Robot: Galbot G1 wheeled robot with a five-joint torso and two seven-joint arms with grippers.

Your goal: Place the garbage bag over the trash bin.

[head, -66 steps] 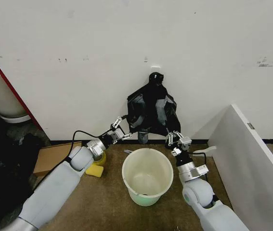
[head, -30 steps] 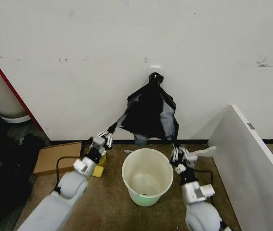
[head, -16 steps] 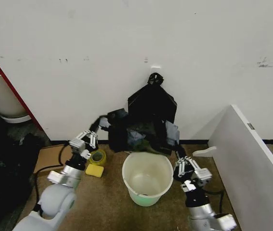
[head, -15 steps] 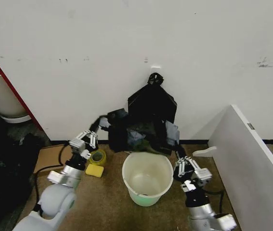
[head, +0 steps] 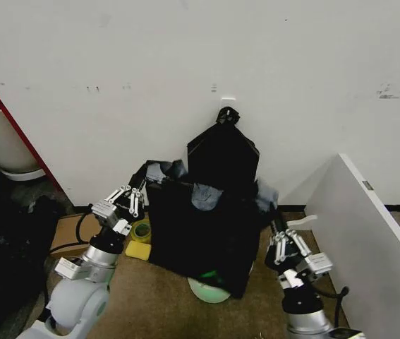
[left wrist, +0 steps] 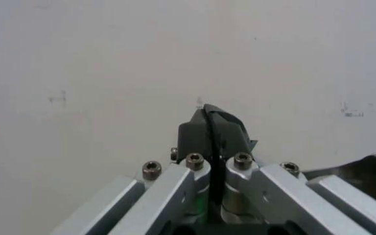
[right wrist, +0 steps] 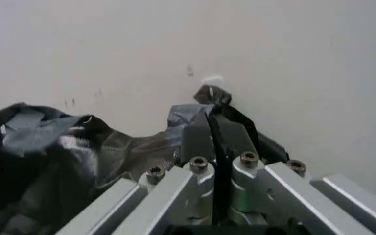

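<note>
The garbage bag is a glossy black sheet stretched between my two grippers. It hangs across the trash bin, of which just the pale green base peeks out below. My left gripper is at the bag's left upper corner, shut on a strip of the plastic. The left wrist view shows that strip pinched in the left gripper. My right gripper is shut on the bag's right edge. In the right wrist view, the right gripper clamps the film, and the crinkled bag billows beyond it.
A flat black bag with a knotted top hangs on the wall behind the bin. A yellow tape roll, a yellow sponge and cardboard lie at left. A white panel stands close on the right.
Both grippers have pulled back from the wall and apart. The garbage bag has come out with them and spread, and it now covers the bin's cream wall and mouth.
</note>
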